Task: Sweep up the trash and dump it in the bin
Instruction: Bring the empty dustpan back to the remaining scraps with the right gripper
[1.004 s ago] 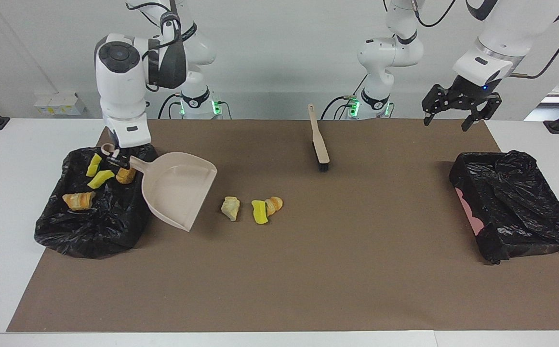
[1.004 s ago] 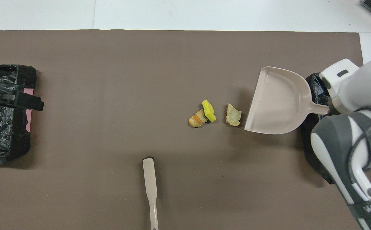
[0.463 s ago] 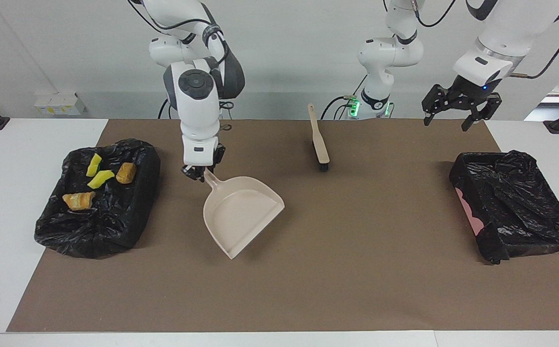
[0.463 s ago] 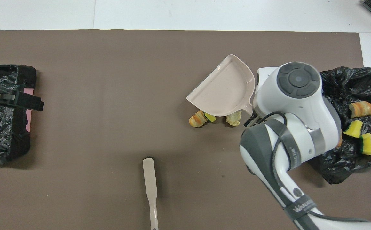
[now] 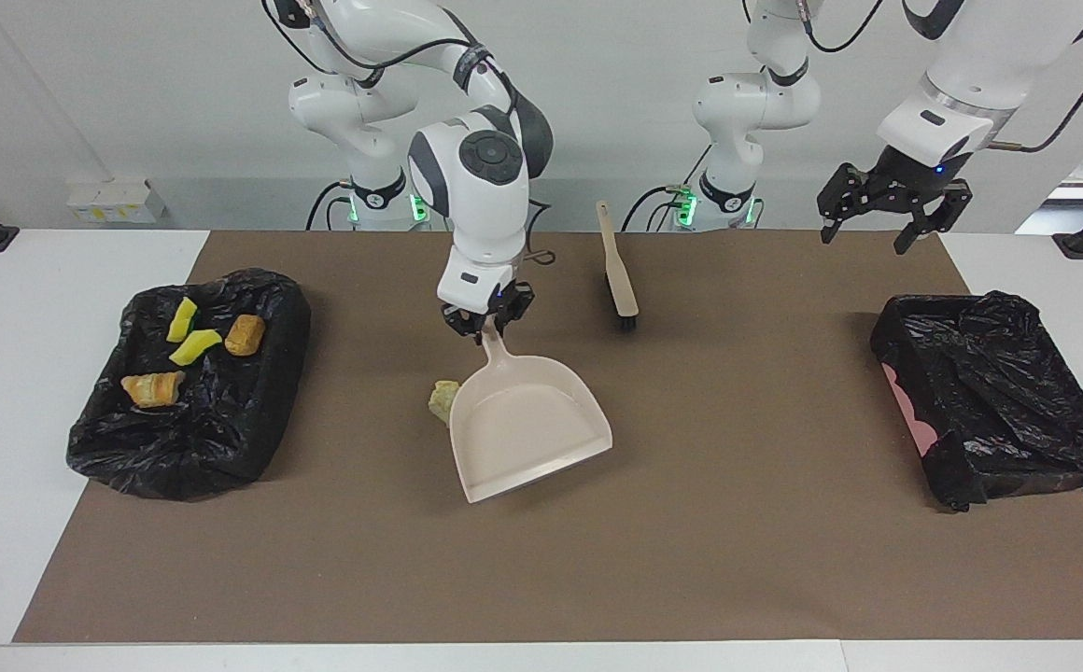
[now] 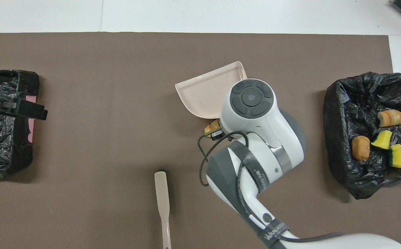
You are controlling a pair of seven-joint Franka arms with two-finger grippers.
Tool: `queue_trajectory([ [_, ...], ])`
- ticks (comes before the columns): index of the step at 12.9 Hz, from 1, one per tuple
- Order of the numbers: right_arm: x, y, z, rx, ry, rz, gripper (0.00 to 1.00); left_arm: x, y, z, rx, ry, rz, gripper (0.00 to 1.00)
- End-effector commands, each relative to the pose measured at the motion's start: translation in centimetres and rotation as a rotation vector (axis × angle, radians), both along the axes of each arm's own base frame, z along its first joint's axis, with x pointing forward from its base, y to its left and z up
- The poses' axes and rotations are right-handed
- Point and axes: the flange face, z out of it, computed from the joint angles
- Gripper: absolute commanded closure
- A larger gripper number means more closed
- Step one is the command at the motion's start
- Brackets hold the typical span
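Observation:
My right gripper [image 5: 487, 322] is shut on the handle of the beige dustpan [image 5: 527, 429] and holds it tilted, low over the middle of the brown mat. The pan [image 6: 209, 91] hides part of the loose trash in the facing view. A pale scrap [image 5: 443, 399] shows beside the pan toward the right arm's end, and an orange scrap [image 6: 211, 127] peeks out under my arm. Several scraps [image 5: 194, 347] lie in the black-bagged bin [image 5: 187, 439] at the right arm's end, also seen from overhead [image 6: 392, 117]. My left gripper [image 5: 894, 210] waits open in the air above the second bin.
A second black-bagged bin [image 5: 999, 401] with a pink side stands at the left arm's end and holds no scraps. A beige brush [image 5: 618, 271] lies on the mat nearer to the robots than the dustpan; it also shows in the overhead view [image 6: 162, 204].
My right arm has carried the dustpan from the bin at its end to the middle of the mat, turning it, and it now hides two of the loose scraps in the facing view. The left arm has not moved.

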Motion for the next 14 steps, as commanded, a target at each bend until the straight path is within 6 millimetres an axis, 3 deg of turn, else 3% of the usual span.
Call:
queue_trajectory([
  [1, 1.2, 5.2, -2.3, 0.056, 0.058, -0.192, 1.00, -0.1, 0.4, 0.5, 0.014, -0.008, -0.003, 0.00],
  [5, 0.9, 13.7, -4.1, 0.116, 0.092, -0.266, 1.00, -0.2, 0.3, 0.5, 0.014, -0.008, -0.005, 0.00],
  [7, 0.1, 15.3, -5.6, 0.117, 0.085, -0.273, 1.00, -0.5, 0.5, 0.6, 0.016, 0.006, -0.003, 0.00],
  [8, 0.1, 15.4, -5.5, 0.129, 0.081, -0.276, 1.00, -0.4, 1.0, 0.6, 0.016, 0.006, 0.006, 0.00],
  [9, 0.5, 14.9, -5.6, 0.137, 0.085, -0.289, 0.92, -0.3, 1.6, 0.5, 0.017, 0.007, 0.019, 0.00],
  [10, 0.7, 14.4, -6.0, 0.118, 0.074, -0.274, 0.01, -0.4, 1.6, 0.3, 0.017, 0.010, 0.016, 0.00],
  [11, 0.3, 14.8, -5.9, 0.109, 0.065, -0.257, 0.00, -0.3, 1.6, 0.4, 0.016, 0.000, 0.021, 0.00],
  [14, 0.3, 12.7, -3.6, 0.096, 0.096, -0.278, 0.00, 0.4, 1.6, 0.1, 0.012, -0.035, 0.023, 0.00],
])
